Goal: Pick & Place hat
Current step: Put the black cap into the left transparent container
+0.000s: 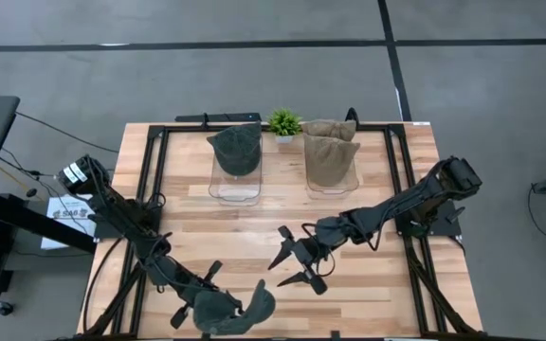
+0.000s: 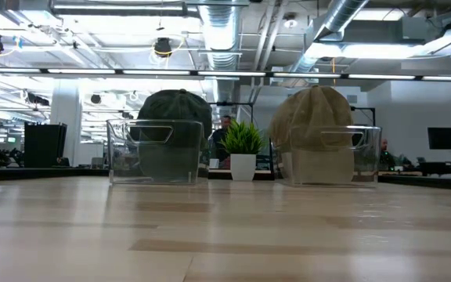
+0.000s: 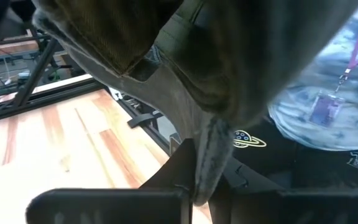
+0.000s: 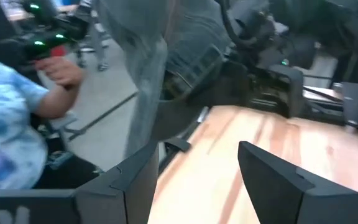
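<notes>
Your left hand (image 1: 197, 305) sits at the near edge of the table (image 1: 254, 227), clamped shut on the dark grey-green hat (image 1: 230, 308), which hangs at that edge with its brim curling toward the middle. In the left wrist view the hat's fabric (image 3: 185, 74) drapes over the lens and a fold of it is pinched between the two dark fingers (image 3: 166, 186).

Your right hand (image 1: 297, 263) is over the middle of the table, just to the right of the held hat, its fingers (image 1: 282, 253) spread apart with nothing between them. In the right wrist view the two fingers (image 4: 272, 180) stand wide and the hat's cloth (image 4: 145, 74) hangs just ahead of them; you cannot tell whether it touches one.

At the far side you have two clear bins: the left bin (image 1: 234, 185) holds a dark green hat (image 1: 235, 149), the right bin (image 1: 333, 180) a tan hat (image 1: 330, 152). A small potted plant (image 1: 284, 123) stands between them.

Beyond the near edge a person in a pale blue patterned shirt (image 3: 328, 93) wears a badge on a pink lanyard (image 3: 356, 50); nothing on the badge can be read. A planet-like logo (image 3: 248, 138) shows on dark cloth, and partial white lettering beside it is too cut off to read.
</notes>
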Robot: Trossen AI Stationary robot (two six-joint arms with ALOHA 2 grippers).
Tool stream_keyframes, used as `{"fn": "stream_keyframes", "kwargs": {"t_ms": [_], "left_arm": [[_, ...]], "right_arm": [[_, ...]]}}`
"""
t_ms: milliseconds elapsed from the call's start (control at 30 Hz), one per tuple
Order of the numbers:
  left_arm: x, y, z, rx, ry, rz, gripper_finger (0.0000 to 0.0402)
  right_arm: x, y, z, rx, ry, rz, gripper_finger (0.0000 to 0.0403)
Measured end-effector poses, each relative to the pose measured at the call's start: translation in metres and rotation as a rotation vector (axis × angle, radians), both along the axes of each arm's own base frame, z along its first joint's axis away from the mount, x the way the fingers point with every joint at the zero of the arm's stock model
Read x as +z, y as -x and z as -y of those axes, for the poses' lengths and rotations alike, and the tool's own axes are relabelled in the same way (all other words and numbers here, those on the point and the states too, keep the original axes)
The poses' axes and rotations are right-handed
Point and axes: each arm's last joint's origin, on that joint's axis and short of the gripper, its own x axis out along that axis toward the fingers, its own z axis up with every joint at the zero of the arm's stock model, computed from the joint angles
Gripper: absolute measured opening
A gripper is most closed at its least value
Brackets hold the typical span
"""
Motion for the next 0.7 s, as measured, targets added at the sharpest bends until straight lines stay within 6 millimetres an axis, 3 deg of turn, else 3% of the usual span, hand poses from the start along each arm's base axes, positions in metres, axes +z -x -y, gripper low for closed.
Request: {"fn": "stream_keyframes", "kwargs": {"t_ms": [200, 400, 500, 600, 700], "left_arm": [[0.0, -0.005, -0.004, 0.022, 0.002, 0.005, 0.0019], [0.001, -0.006, -0.005, 0.022, -0.01, 0.021, 0.0019], [0.002, -0.006, -0.005, 0.025, -0.008, 0.029, 0.0019], [0.002, -0.006, -0.005, 0.026, -0.009, 0.028, 0.0019], [0.002, -0.006, -0.005, 0.031, -0.01, 0.029, 0.0019]], "right_arm": [[-0.019, 0.001, -0.009, -0.011, -0.035, 0.033, 0.0207], [-0.043, -0.011, -0.02, 0.026, -0.064, 0.064, 0.0205], [-0.044, -0.014, -0.021, 0.061, -0.11, 0.093, 0.0196], [-0.047, -0.015, -0.022, 0.066, -0.14, 0.095, 0.017], [-0.046, -0.015, -0.024, 0.071, -0.149, 0.101, 0.0117]]}}
